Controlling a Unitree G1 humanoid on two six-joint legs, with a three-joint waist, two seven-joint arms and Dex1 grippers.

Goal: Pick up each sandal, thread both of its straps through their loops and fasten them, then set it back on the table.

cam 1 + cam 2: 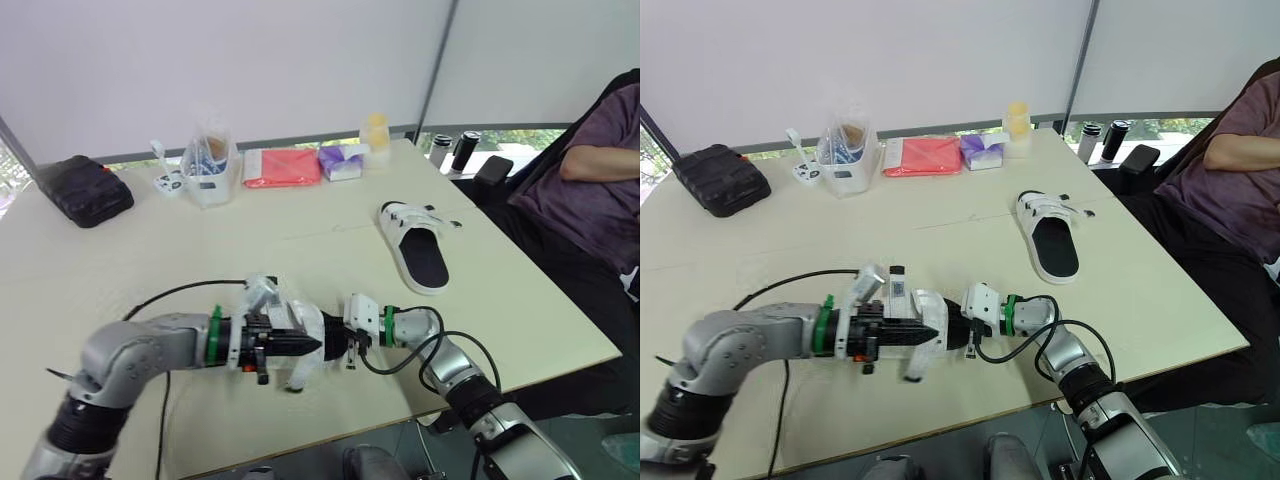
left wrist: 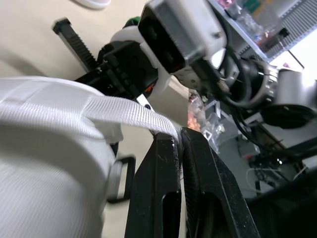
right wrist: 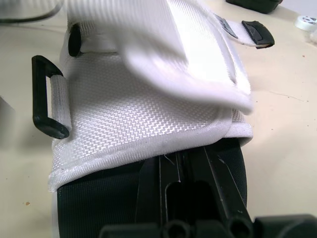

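In the lower centre of the head view we hold one sandal (image 3: 148,109) between both arms, on the near part of the worktop (image 1: 130,250). Our left jaws are closed on its white strap (image 2: 124,111), pinching the webbing. Our right jaws are shut inside the sandal's opening, over the black insole. The second sandal (image 1: 420,255) lies right of centre, footbed up, well apart.

No text, label, brand, number or sign can be read; print on the purple packet (image 1: 343,160) at twelve o'clock cannot be made out.
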